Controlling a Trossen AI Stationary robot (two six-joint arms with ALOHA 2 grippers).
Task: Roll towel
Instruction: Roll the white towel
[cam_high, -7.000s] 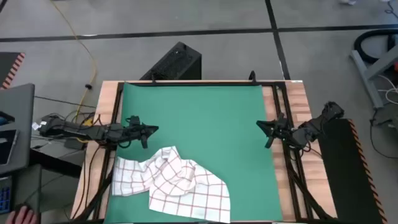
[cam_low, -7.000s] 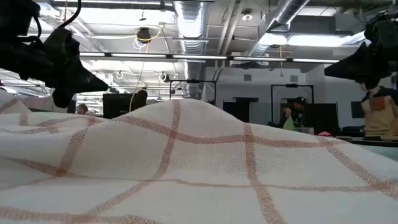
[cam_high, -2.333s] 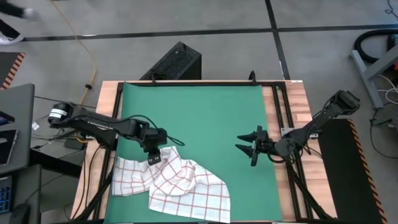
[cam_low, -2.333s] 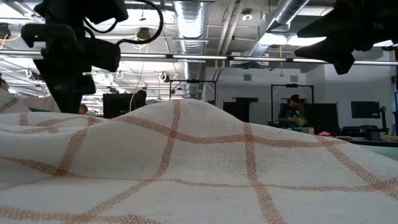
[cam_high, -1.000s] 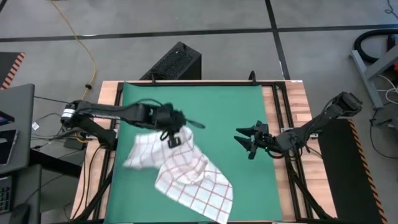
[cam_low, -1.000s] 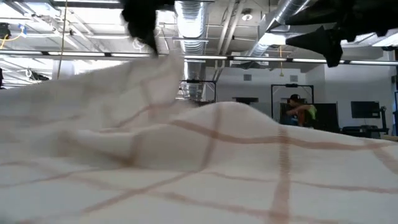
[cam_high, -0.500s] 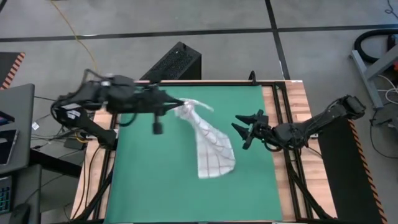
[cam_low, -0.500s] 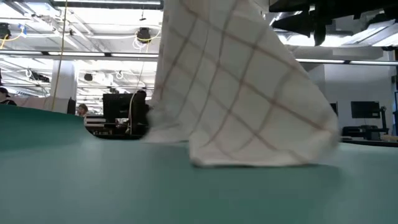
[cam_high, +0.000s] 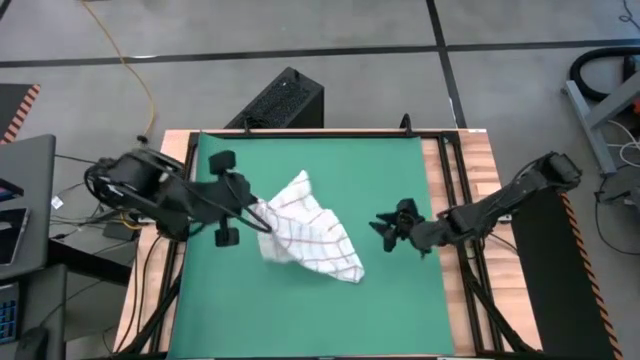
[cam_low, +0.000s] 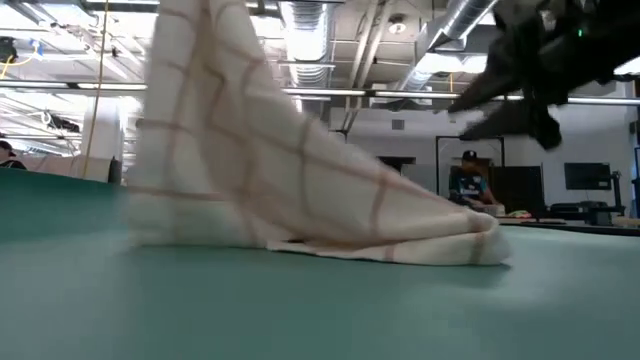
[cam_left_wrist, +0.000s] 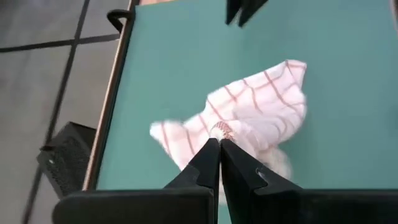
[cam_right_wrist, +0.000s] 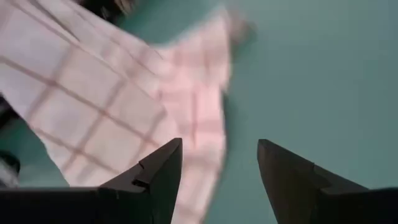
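The white towel (cam_high: 308, 232) with thin red grid lines lies crumpled near the middle of the green mat (cam_high: 330, 160). Its raised left part is bunched up. In the low view the towel (cam_low: 280, 170) slopes down from a high point at the left to a folded end (cam_low: 470, 245) on the mat. My left gripper (cam_high: 256, 216) is shut on the towel at its left side. My right gripper (cam_high: 388, 228) hangs open and empty to the right of the towel, and its wrist view shows the towel (cam_right_wrist: 118, 93) ahead of its fingers. My left gripper pinches a bunched tip of the towel (cam_left_wrist: 221, 130) between its two shut fingers. The fingers come slanting down from the table's left. The held part is lifted, and the cloth slopes down from it to the lower part (cam_low: 400, 235) resting on the mat.
The green mat covers most of the wooden table (cam_high: 470, 190); bare mat lies on the far side and on the near side of the towel. A dark box (cam_high: 280, 100) stands on the floor beyond the far edge. People (cam_low: 470, 180) show far off in the room.
My left gripper has lifted the towel off the near-left part of the mat, swung it up and toward the far edge so that it hung stretched, then come back down and leftward. The towel now lies heaped nearer the mat's middle. My right gripper has edged toward the towel.
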